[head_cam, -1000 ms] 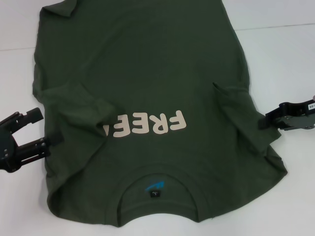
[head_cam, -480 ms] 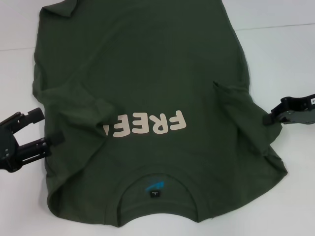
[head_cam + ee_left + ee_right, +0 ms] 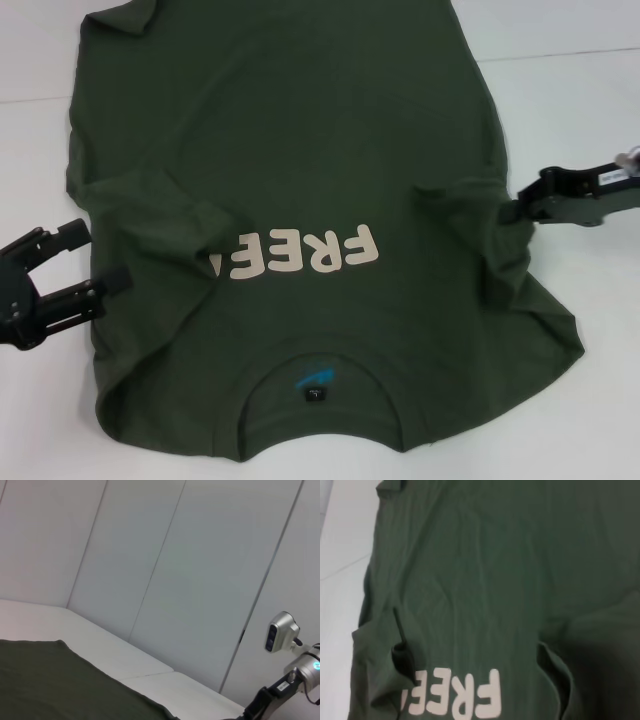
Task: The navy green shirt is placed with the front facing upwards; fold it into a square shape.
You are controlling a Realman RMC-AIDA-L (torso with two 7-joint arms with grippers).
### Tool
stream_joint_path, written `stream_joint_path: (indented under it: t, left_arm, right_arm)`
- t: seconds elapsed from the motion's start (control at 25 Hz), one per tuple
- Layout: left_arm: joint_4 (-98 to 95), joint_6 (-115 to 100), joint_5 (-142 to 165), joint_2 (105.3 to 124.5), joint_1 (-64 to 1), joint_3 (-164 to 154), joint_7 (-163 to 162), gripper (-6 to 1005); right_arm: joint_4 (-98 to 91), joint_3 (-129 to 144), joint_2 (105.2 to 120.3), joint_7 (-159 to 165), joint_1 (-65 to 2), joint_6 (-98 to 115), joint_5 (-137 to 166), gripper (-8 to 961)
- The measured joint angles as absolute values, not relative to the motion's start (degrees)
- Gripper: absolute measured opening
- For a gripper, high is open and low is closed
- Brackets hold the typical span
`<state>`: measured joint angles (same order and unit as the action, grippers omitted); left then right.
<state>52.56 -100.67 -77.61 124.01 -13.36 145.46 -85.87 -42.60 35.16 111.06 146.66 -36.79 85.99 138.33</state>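
Dark olive cotton pretty much fills the scene: one navy green shirt (image 3: 300,190) is spread front-up on one white table (image 3: 590,110), collar toward the near edge and hem toward the far edge. One cream "FREE!" print (image 3: 296,253) is seen upside down across the chest, with its last character hidden under a fold of cloth. One blue mark (image 3: 313,378) is visible inside the neck. Both sleeves are lying folded in over the body.

Two grippers are counted. The left gripper (image 3: 100,256) is parked at the shirt's left side near the table's left edge, fingers clearly spread apart with nothing between them, the lower tip right at the cloth edge. The right gripper (image 3: 512,211) is placed at the shirt's right edge, by the folded-in right sleeve (image 3: 470,215); its tip is at the fabric, and the fingers are pinched shut on it.

Only the head view shows the collar and both grippers at once. In the right wrist view the shirt (image 3: 495,580) and the print (image 3: 454,700) are seen close up, with no fingers. In the left wrist view just a corner of the shirt (image 3: 55,680), the table (image 3: 125,655), a panelled wall (image 3: 190,570) and the right arm (image 3: 280,690) farther off are shown.
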Motion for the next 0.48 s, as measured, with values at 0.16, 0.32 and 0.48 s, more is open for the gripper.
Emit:
stream_joint_path:
  t: [0.16, 0.32, 0.48]
  left_arm:
    - [52.55, -100.68, -77.60, 124.01, -13.36, 145.52, -85.87, 934]
    - [52.56, -100.71, -77.61, 124.01, -13.34, 145.70, -85.87, 934]
    - [52.69, -100.72, -77.60, 124.01, -13.12, 145.73, -85.87, 934]
  right_arm:
    - [-39.77, 35.43, 112.28, 145.44, -38.46, 82.99, 137.28, 37]
    - [-36.19, 35.92, 113.46, 143.70, -40.54, 79.91, 137.16, 43]
    - [-34.17, 36.99, 113.87, 142.94, -41.90, 78.00, 137.28, 49]
